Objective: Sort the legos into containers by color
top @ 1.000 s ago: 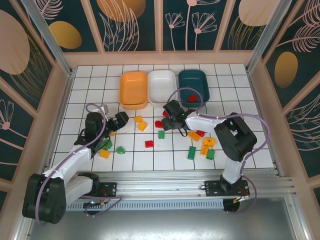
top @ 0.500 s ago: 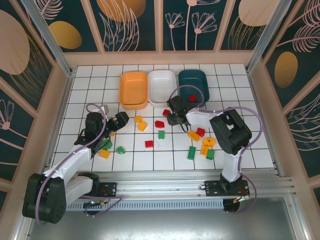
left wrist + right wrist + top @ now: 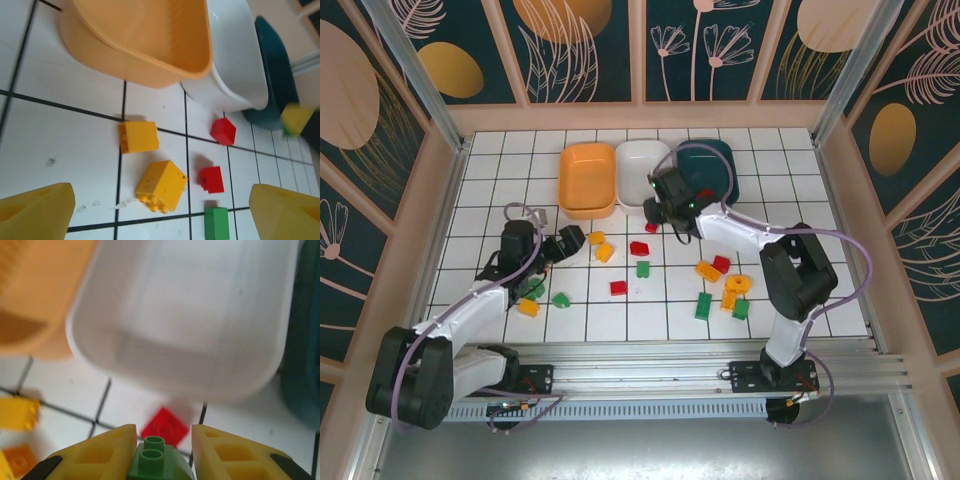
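Legos [image 3: 618, 288], small plastic bricks in red, green and yellow-orange, lie scattered across the middle of the white tiled bench [image 3: 490, 190] on my overhead feed.

At 9 o'clock of that scatter I have the left end effector [image 3: 563, 243] low over the bench, jaws spread wide with nothing between them. A small green brick [image 3: 561, 299] and a yellow-orange brick [image 3: 528, 308] lie at its 6 o'clock, near the left arm. On the left wrist feed, a flat yellow brick [image 3: 139, 136] and a tilted yellow brick [image 3: 161, 186] sit just ahead of the open jaws. Two red bricks and a green one lie at their 3 o'clock.

At 12 o'clock of the scatter, three shallow rounded plastic tubs stand in a row, side by side: the orange tub [image 3: 588, 178], then the white tub [image 3: 644, 172], then the dark teal tub [image 3: 712, 160]. My right arm crosses over the teal one's near corner.

The right end effector [image 3: 162, 436] is clamped on a rounded green brick [image 3: 159, 465], studs facing forward, and is aimed at the white tub's near wall. A lone red brick [image 3: 166, 426] lies on the bench just short of that wall.

At 4 o'clock of the scatter, a mixed cluster [image 3: 737, 285] of orange, yellow, red and green bricks lies close together beside the right arm.
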Controlling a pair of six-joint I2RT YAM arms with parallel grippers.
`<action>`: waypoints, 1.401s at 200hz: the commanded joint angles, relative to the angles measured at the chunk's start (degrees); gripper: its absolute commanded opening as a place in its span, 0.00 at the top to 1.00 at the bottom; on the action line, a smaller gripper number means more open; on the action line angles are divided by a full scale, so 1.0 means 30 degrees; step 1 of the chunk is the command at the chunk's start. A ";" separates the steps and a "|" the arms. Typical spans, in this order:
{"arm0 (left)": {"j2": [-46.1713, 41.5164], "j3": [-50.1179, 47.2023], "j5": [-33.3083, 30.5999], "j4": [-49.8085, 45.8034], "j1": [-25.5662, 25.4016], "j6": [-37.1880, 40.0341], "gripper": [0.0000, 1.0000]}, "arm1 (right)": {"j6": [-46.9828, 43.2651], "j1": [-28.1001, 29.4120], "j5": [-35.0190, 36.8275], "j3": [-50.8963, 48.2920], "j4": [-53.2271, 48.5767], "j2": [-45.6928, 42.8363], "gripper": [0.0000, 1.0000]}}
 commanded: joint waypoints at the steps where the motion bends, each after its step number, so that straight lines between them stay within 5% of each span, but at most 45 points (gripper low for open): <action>1: 0.0892 0.1194 -0.0963 -0.1163 -0.1491 0.1251 0.10 | -0.0118 -0.0691 0.0951 0.3751 -0.0465 0.2999 0.80; 61: 0.3353 0.2059 -0.1644 -0.2164 -0.3849 0.2449 0.12 | -0.0533 -0.1864 -0.0190 1.3867 -0.4401 1.0502 0.75; 105: 0.4640 0.3524 -0.2991 -0.3798 -0.4738 0.3843 0.12 | -0.0555 -0.1879 -0.0013 1.5374 -0.5166 1.0729 0.41; 136: 0.5535 0.4793 -0.4163 -0.4671 -0.5348 0.4536 0.12 | -0.0428 -0.1676 0.0783 1.2331 -0.3795 0.7723 0.39; 205: 0.8296 0.6926 -0.5448 -0.5688 -0.6169 0.5637 0.16 | 0.1878 -0.1555 0.0686 -0.1681 0.1478 -0.2353 0.37; 280: 1.0201 0.8112 -0.6315 -0.5806 -0.6174 0.6055 0.27 | 0.2447 -0.2471 0.0926 -0.7799 0.1857 -0.7384 0.39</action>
